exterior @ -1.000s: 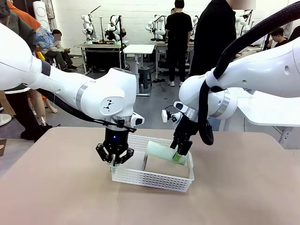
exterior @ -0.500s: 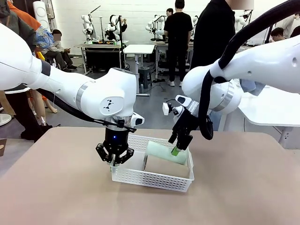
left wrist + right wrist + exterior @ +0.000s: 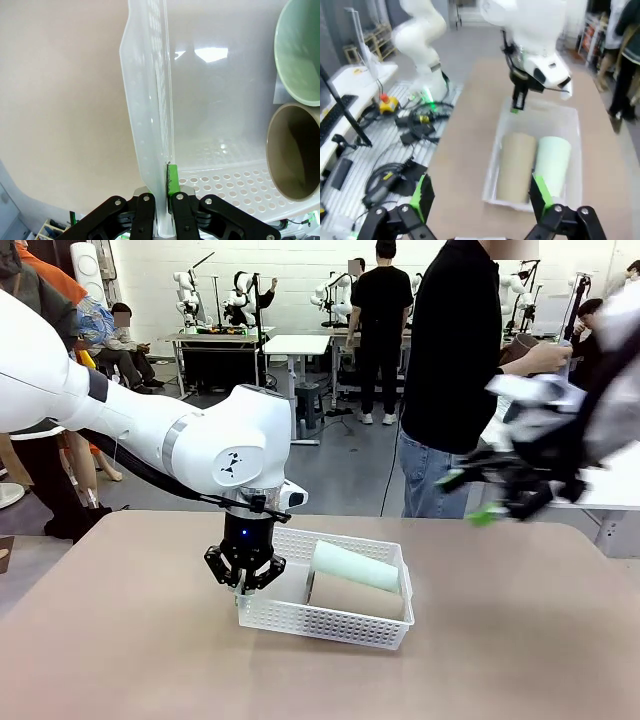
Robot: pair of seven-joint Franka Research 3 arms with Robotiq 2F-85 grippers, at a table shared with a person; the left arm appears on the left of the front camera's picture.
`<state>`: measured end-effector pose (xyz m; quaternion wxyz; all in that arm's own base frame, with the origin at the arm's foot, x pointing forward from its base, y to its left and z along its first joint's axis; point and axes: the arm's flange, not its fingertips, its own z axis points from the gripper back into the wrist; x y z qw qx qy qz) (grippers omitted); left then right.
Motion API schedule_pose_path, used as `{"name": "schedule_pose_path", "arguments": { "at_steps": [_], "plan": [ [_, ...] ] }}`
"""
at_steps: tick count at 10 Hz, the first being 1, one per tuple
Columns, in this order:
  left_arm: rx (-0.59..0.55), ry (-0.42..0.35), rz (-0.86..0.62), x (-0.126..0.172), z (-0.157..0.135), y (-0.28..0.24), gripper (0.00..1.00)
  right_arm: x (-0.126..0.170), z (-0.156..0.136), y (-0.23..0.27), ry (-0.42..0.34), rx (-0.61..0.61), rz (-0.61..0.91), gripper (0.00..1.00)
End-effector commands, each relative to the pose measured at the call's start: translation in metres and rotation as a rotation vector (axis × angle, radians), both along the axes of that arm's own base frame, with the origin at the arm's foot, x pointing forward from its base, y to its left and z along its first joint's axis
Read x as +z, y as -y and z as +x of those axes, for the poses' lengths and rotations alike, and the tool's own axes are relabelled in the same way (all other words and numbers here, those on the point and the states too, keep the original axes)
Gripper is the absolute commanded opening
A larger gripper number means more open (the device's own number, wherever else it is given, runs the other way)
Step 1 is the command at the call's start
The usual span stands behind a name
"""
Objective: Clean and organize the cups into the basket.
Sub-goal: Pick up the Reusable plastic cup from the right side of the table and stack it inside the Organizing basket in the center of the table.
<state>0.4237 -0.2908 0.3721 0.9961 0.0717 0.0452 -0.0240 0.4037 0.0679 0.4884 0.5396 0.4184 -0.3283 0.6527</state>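
Note:
The white lattice basket point(image 3: 330, 618) sits mid-table. A mint-green cup point(image 3: 355, 566) and a tan cup point(image 3: 357, 596) lie side by side in it. My left gripper point(image 3: 243, 585) is shut on the basket's near-left rim. In the left wrist view my left gripper point(image 3: 166, 192) pinches the thin basket wall point(image 3: 150, 125), with the open mouths of the mint cup point(image 3: 300, 50) and the tan cup point(image 3: 295, 150) to the right. My right gripper point(image 3: 468, 497) is blurred, up at the right, open and empty. From the right wrist, the right gripper point(image 3: 481, 195) looks down on the basket point(image 3: 570, 117), tan cup point(image 3: 516, 167) and mint cup point(image 3: 552, 162).
A person in a black top point(image 3: 455, 360) stands at the far edge, right of centre, one hand point(image 3: 540, 358) raised. Bare tan table point(image 3: 130, 640) lies all around the basket. A cable-strewn platform point(image 3: 395, 145) runs beside the table in the right wrist view.
My right gripper has risen out of the basket, leaving the mint cup lying there, and has swung fast up and to the right. The left gripper and basket have not moved.

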Motion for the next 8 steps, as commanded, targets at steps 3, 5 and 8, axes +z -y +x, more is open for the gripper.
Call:
{"name": "schedule_pose_path", "arguments": {
  "at_steps": [3,5,8],
  "plan": [
    [-0.013,-0.001,0.006,-0.002,-0.001,0.000,0.00,-0.064,-0.009,0.183,-0.020,-0.146,0.326,1.00],
    [-0.013,-0.001,0.006,-0.002,-0.001,0.000,0.00,-0.104,-0.001,0.230,-0.033,-0.260,0.368,1.00],
    [-0.013,-0.001,0.006,-0.002,-0.001,0.000,0.00,-0.158,0.029,0.264,-0.124,-0.363,0.391,1.00]
  ]
}}
